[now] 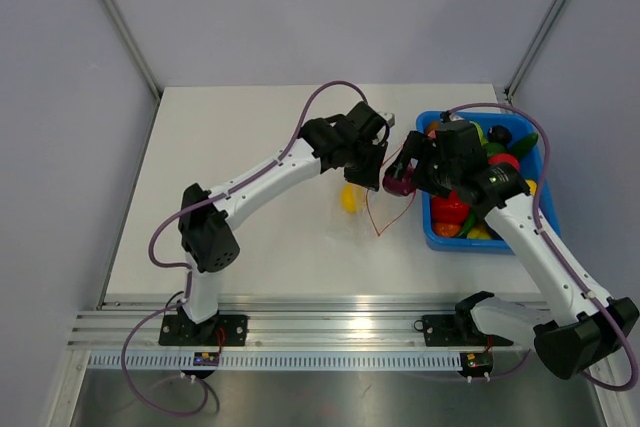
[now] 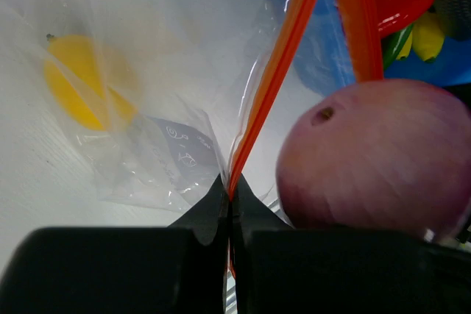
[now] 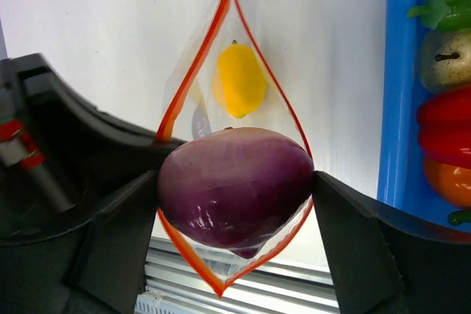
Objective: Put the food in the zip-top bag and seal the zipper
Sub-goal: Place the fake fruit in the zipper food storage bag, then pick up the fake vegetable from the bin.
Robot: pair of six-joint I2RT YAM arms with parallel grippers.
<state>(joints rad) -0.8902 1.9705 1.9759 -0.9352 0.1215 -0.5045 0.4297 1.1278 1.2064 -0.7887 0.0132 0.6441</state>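
L jaws shut on orange-red zipper strip (image 2: 271,82); clear floppy zip-top bag (image 2: 147,159) mouth open. R jaws clamp purple plastic onion (image 3: 234,182) in mouth, yellow lemon (image 3: 239,80) bagged at its 12 o'clock. Prob. push deeper bef. release.

The top external camera looks down over the table (image 1: 260,237) from its near edge. The 2 wrist cameras view the zip-top bag (image 2: 154,159) closely from opposite ends, sharing the purple onion (image 3: 234,185).

blue bin (image 1: 455,244), white table (image 1: 250,237), aluminium rail (image 1: 330,329)
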